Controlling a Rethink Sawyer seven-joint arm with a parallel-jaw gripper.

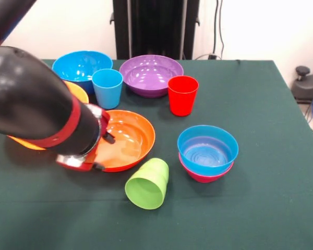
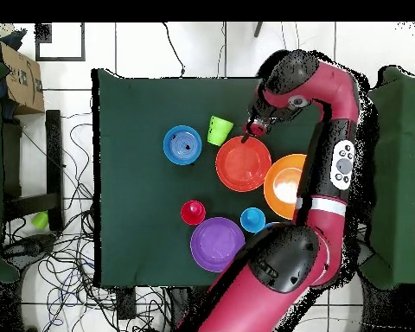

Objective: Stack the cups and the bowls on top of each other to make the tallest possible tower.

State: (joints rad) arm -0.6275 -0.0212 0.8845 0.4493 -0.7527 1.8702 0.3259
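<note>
The arm comes in from the left, its end over the rim of the red-orange bowl. A lime green cup lies on its side just in front — mouth toward the camera. To the right, a small blue bowl sits nested in a magenta one. Behind stand a light blue cup, a red cup, a purple bowl and a large blue bowl.

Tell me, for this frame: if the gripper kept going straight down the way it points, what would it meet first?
Most likely the near rim of the red-orange bowl: the gripper hangs at that bowl's edge in both views. The lime green cup lies on its side close by, apart from it. Height above the bowl is unclear, so this is a judgement.
</note>
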